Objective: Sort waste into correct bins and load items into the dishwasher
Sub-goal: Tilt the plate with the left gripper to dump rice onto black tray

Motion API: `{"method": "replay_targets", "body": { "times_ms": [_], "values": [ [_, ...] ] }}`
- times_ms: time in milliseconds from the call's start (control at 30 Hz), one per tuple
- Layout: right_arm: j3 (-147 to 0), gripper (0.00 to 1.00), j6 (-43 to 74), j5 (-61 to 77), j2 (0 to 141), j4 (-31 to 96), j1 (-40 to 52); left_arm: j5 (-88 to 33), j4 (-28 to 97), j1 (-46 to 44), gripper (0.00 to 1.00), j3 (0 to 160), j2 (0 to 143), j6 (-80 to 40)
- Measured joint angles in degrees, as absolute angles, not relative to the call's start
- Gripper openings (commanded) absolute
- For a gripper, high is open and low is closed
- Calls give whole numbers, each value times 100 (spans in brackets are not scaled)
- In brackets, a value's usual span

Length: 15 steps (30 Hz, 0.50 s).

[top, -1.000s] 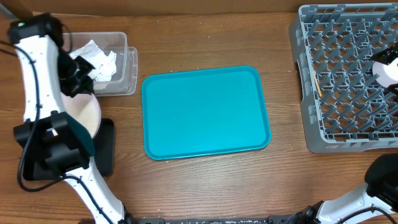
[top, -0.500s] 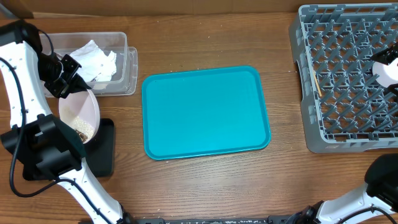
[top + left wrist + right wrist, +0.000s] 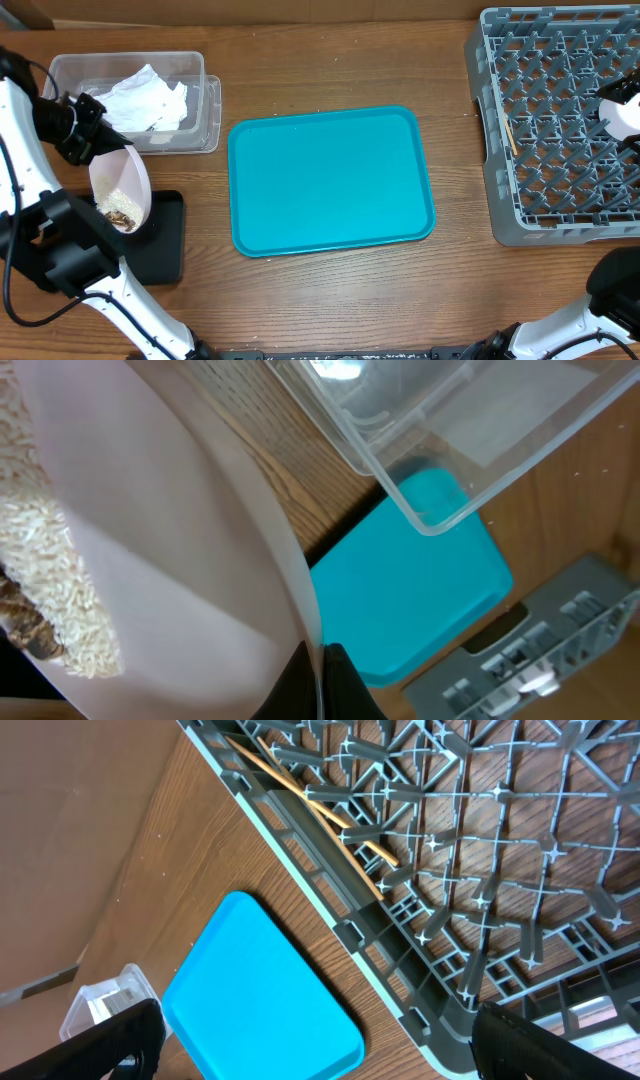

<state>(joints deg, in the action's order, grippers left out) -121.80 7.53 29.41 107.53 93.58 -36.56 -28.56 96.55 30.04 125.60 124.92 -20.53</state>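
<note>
Left pincer (image 3: 90,140) clamps the rim of a white bowl (image 3: 120,185), tilted over the black tray (image 3: 168,240) on the table (image 3: 330,300), rice (image 3: 112,195) and brown scrap (image 3: 122,217) inside. Bowl seems rigid, smooth, breakable; a rim pinch could slip. Right pincer (image 3: 320,1035) gapes wide, empty.

Black tray (image 3: 168,240) (left part hidden)
</note>
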Motion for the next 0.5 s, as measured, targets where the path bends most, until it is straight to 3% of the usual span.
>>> {"method": "replay_targets", "body": {
  "times_ms": [500],
  "values": [
    [-12180,100,751,2936,10753,9356,-3656,-3201,9666,3382,4,11848,12492,-1831]
  ]
}}
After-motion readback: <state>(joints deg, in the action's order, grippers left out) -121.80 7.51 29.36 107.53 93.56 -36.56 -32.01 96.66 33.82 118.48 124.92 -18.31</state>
